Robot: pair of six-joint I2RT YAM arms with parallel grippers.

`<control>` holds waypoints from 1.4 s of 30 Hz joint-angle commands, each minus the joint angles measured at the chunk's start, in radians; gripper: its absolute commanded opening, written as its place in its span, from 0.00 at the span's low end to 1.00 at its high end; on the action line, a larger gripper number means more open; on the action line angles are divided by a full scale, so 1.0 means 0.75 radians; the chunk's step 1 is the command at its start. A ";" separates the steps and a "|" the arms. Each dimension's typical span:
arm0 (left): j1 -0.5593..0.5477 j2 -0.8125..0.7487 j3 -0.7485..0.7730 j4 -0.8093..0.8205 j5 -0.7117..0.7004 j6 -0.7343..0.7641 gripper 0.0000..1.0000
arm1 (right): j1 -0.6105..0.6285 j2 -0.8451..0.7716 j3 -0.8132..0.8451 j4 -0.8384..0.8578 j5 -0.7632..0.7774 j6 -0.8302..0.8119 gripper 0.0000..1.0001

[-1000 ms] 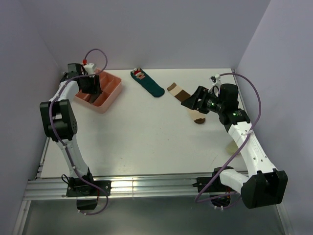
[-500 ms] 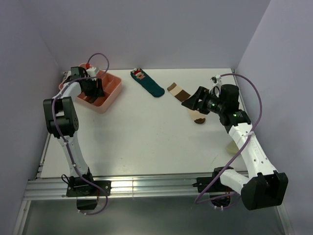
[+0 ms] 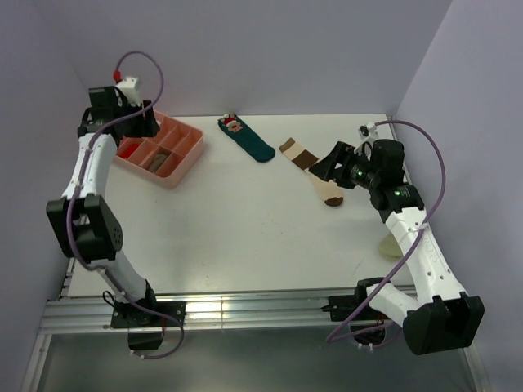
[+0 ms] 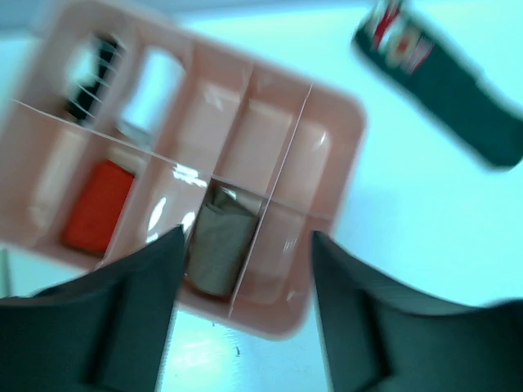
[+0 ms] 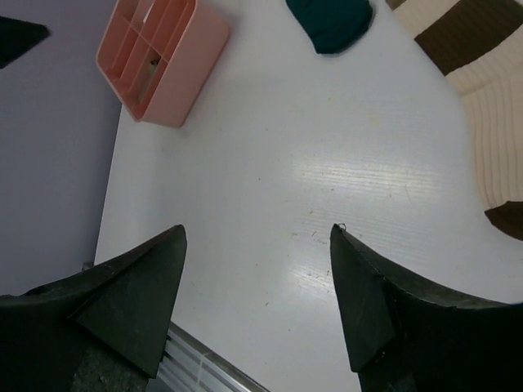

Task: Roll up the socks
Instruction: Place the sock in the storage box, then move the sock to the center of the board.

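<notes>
Left fingers (image 4: 135, 310) open, empty, up over tray (image 4: 343, 139). Tan sock (image 4: 219, 241) bunched in one tray slot. Right fingers (image 5: 131, 294) open, empty, high up near striped sock (image 5: 458, 41). Striped sock flat on surface (image 5: 286, 163), near teal sock (image 3: 249, 140).

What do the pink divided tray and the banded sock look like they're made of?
Pink divided tray: likely moulded plastic, smooth and slightly glossy; its thin walls catch bright highlights. Banded sock: soft knitted fabric, matte; fine ribbing shows across the cream part in the right wrist view.
</notes>
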 commanded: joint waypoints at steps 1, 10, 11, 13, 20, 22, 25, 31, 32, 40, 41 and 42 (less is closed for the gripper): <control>-0.006 -0.279 0.006 0.026 -0.094 -0.138 0.72 | -0.009 -0.067 0.086 0.004 0.124 -0.027 0.78; -0.008 -0.764 -0.093 -0.037 -0.450 -0.400 0.86 | -0.013 -0.075 0.047 0.069 0.368 0.016 0.79; -0.010 -0.788 -0.095 -0.053 -0.468 -0.451 0.88 | -0.015 -0.055 0.058 0.027 0.421 0.008 0.80; -0.024 -0.860 -0.099 -0.104 -0.499 -0.502 0.90 | -0.015 0.017 0.094 -0.023 0.464 -0.013 0.78; -0.134 -1.070 -0.185 -0.200 -0.457 -0.484 0.99 | -0.064 0.193 0.087 -0.366 0.844 0.186 0.74; -0.145 -1.128 -0.234 -0.217 -0.448 -0.454 0.98 | -0.111 0.193 0.017 -0.436 0.947 0.263 0.77; -0.214 -1.181 -0.301 -0.229 -0.503 -0.419 0.97 | -0.275 0.187 -0.073 -0.536 1.086 0.321 0.77; -0.302 -1.189 -0.320 -0.250 -0.538 -0.390 0.95 | -0.542 0.209 -0.190 -0.522 1.156 0.425 0.75; -0.324 -1.183 -0.318 -0.256 -0.542 -0.390 0.95 | -0.571 0.213 -0.198 -0.514 1.162 0.443 0.74; -0.400 -1.161 -0.345 -0.268 -0.569 -0.382 0.93 | -0.696 0.299 -0.204 -0.453 1.181 0.444 0.70; -0.406 -1.157 -0.342 -0.268 -0.575 -0.380 0.93 | -0.701 0.338 -0.206 -0.450 1.174 0.444 0.70; -0.411 -1.152 -0.336 -0.268 -0.577 -0.382 0.93 | -0.701 0.356 -0.216 -0.446 1.174 0.446 0.70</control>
